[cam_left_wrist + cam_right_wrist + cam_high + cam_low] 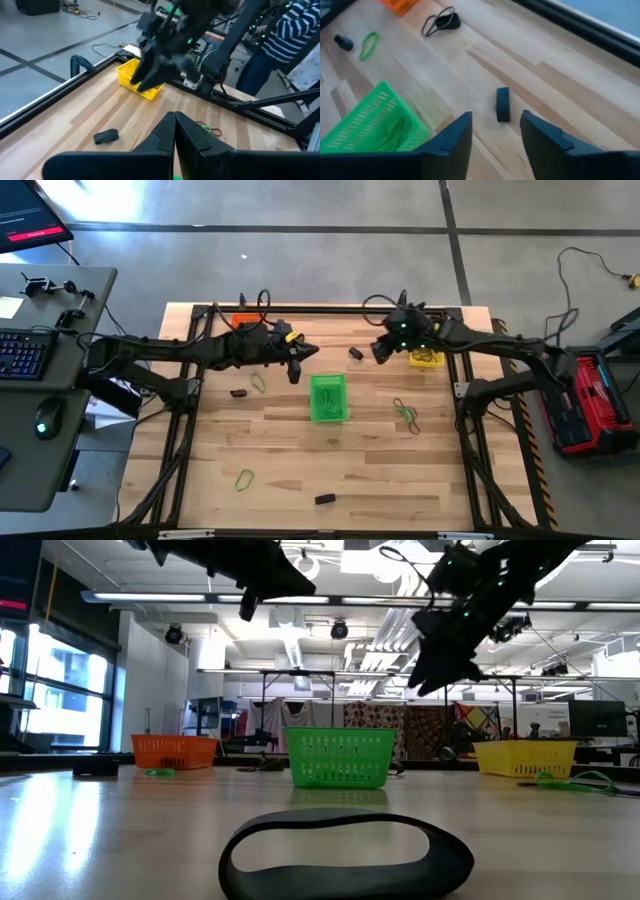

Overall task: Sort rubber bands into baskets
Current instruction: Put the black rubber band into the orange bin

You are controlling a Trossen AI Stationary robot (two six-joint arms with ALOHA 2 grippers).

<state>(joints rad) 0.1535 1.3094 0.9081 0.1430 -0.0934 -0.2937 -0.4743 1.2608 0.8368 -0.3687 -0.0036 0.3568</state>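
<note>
Pictured from above: a wooden table with three baskets and scattered rubber bands, two dark arms reaching in over the far half.

Right gripper raised off the wood, fingers parted with a clear gap and nothing between them. Directly ahead of those fingers, flat on the boards, a small black band; in the overhead view the same black band just beside the right gripper, toward the table's middle. Yellow basket immediately on the gripper's other side, close under its wrist. Green basket near the right gripper's fingers, off to one side, with green loops inside. Farther ahead, a black loop bundle, a green band and a corner of the orange basket.

Left gripper pressed fully closed, empty, held above the table just short of the green basket. A dark bundle on the wood ahead of it and to one side; the yellow basket beyond, partly behind the other arm.

Elsewhere: tangled green bands near the right arm's side, a green loop and a black band toward the near edge.

A person in a striped top beyond the table.
</note>
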